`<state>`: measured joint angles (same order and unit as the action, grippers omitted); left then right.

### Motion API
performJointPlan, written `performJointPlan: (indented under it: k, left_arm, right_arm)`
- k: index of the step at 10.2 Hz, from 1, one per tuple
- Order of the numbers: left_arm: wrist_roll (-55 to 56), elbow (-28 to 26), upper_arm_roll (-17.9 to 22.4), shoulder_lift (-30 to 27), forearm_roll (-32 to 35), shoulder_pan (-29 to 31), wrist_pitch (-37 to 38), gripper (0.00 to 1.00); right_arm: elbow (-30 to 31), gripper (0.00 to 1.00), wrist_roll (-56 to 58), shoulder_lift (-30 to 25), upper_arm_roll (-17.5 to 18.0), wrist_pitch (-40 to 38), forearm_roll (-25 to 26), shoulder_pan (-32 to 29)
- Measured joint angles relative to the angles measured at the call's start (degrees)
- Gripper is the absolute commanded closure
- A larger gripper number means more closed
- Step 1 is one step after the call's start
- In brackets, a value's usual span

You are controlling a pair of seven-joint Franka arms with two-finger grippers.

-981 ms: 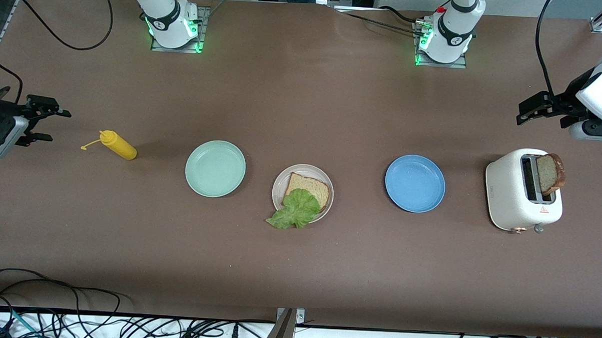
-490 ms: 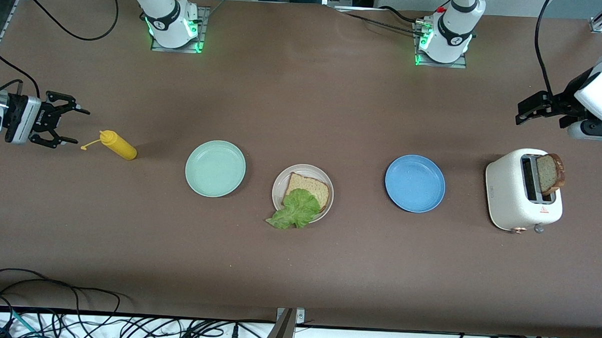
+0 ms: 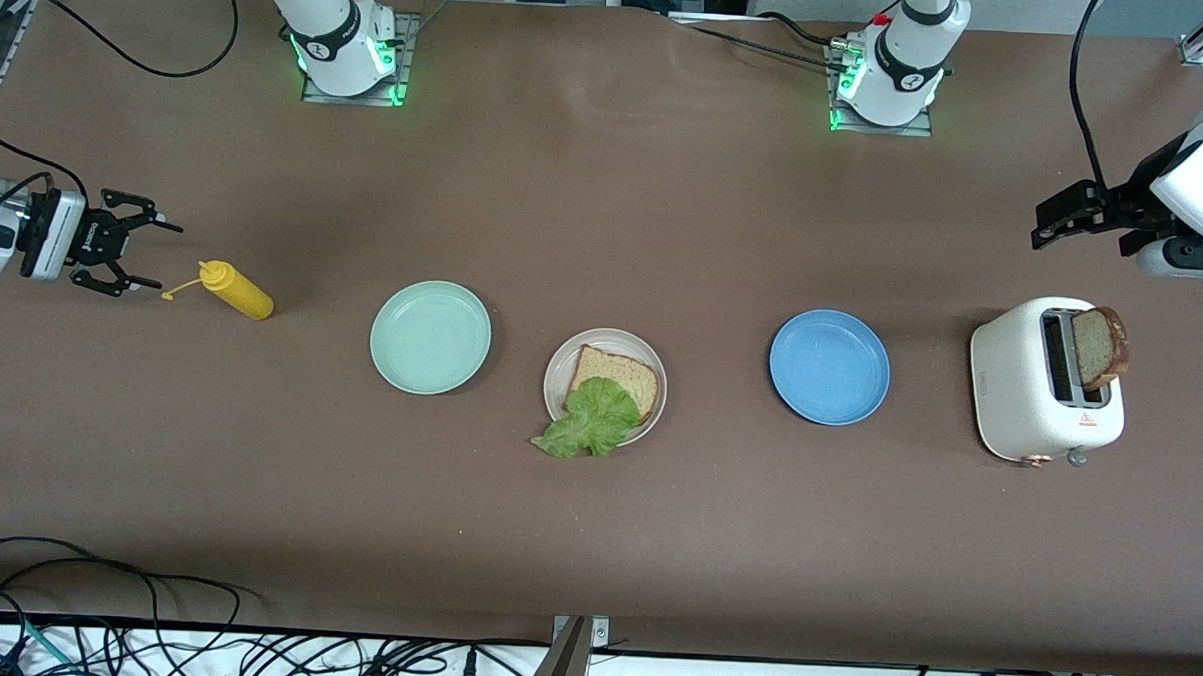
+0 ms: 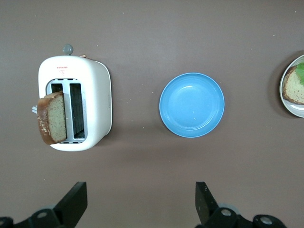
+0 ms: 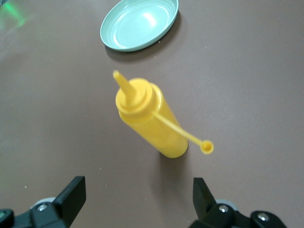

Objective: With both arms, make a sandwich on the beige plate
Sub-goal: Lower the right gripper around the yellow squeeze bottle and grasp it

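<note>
On the beige plate (image 3: 605, 386), in the middle of the table (image 3: 595, 538), we see one bread slice (image 3: 617, 376) with a lettuce leaf (image 3: 590, 420) on top; part of the leaf hangs over the rim toward the front camera. This looks like the lower half of the sandwich, so we judge that the top slice is missing. That second slice (image 3: 1101, 346) stands upright in one slot of the white toaster (image 3: 1045, 379) at the left arm's end of the table, where it can be taken from above.

The left gripper (image 3: 1066, 219) hangs in the air close to the toaster, with its jaws wide apart and nothing between them. The right gripper (image 3: 129, 254) is low at the right arm's end, just beside the yellow sauce bottle (image 3: 236, 290). Its jaws are also fully apart and empty, pointed at the bottle's open cap, probably to grasp it. The mint green plate (image 3: 430, 337) and the blue plate (image 3: 829, 367) carry nothing.
</note>
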<state>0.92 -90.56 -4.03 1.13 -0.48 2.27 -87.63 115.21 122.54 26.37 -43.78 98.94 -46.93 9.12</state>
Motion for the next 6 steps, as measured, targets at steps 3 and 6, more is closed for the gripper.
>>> performJointPlan:
  k: [3,6]
  left_arm:
    - [0.0,0.1,-0.1,0.0,0.0,-0.1,0.0,0.0]
    - [0.0,0.1,-0.2,0.0,0.0,-0.1,0.0,0.0]
  right_arm:
    - [0.2,0.0,7.0,4.5,0.1,-2.3,-6.7,-0.5]
    - [0.2,0.0,10.9,7.7,1.7,-2.9,-12.5,-0.5]
